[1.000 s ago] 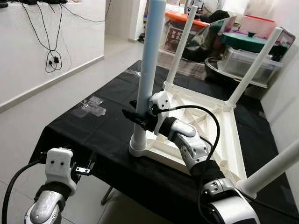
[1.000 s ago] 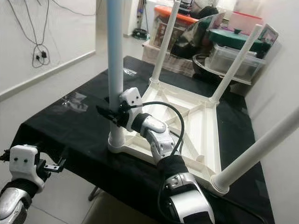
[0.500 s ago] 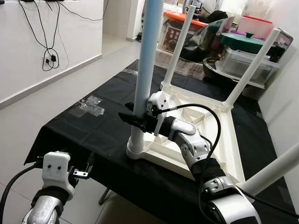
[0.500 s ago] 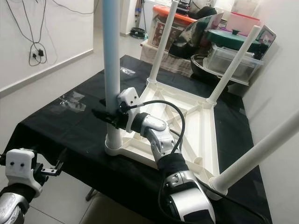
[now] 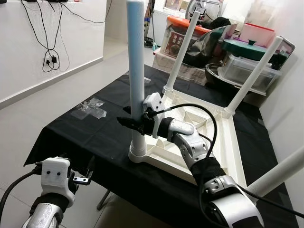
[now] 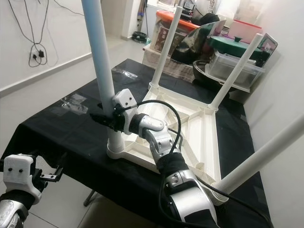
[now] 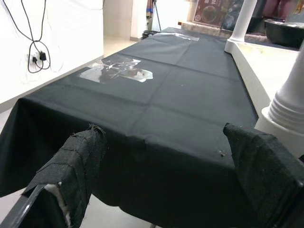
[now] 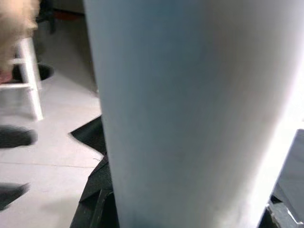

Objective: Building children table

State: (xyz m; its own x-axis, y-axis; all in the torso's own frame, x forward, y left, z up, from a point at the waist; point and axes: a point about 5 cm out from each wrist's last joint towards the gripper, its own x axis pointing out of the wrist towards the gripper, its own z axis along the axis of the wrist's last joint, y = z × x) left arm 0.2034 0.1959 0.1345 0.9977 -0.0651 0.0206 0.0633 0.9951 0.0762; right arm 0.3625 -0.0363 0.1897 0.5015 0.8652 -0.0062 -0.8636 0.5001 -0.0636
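Right gripper (image 5: 134,124) clenched around pale blue tubular plastic leg (image 5: 135,71), upright in corner of upturned white plastic children's table (image 5: 209,128). Left gripper (image 7: 166,180) released, low by black-clothed desk (image 5: 90,130) edge.

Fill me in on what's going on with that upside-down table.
A white children's table lies upside down on a black-covered table, its legs pointing up. The right gripper is clamped on the pale blue leg standing in the near-left corner socket. The other three white legs are already in their corners. The left gripper hangs open just off the cloth's near edge, holding nothing.
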